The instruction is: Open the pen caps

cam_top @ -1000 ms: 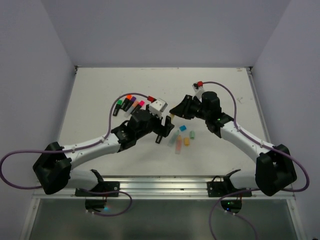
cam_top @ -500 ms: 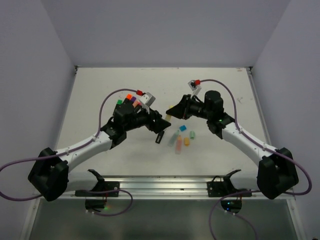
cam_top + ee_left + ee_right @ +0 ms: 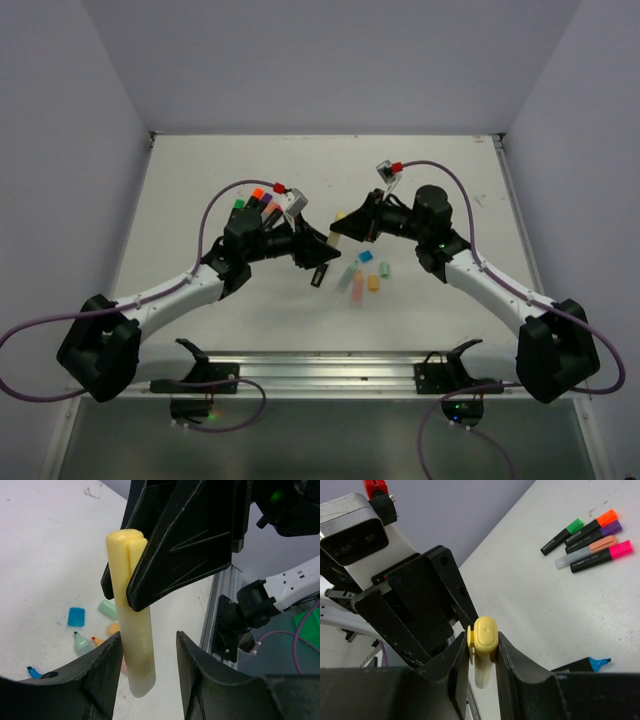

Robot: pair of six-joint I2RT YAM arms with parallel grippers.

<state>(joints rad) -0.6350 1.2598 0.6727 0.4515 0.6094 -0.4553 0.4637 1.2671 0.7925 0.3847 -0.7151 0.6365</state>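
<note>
pens [image 3: 258, 193] far left, pen caps [image 3: 384, 269] centre right

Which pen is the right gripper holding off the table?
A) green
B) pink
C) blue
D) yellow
D: the right gripper is clamped on one end of the yellow pen, whose other end hangs between the open fingers of the left gripper.

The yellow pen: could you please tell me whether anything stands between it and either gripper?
Nothing visible does. The right gripper clamps the cap end of the yellow pen, and the left gripper straddles its body, open, with only a bare gap on one side.
</note>
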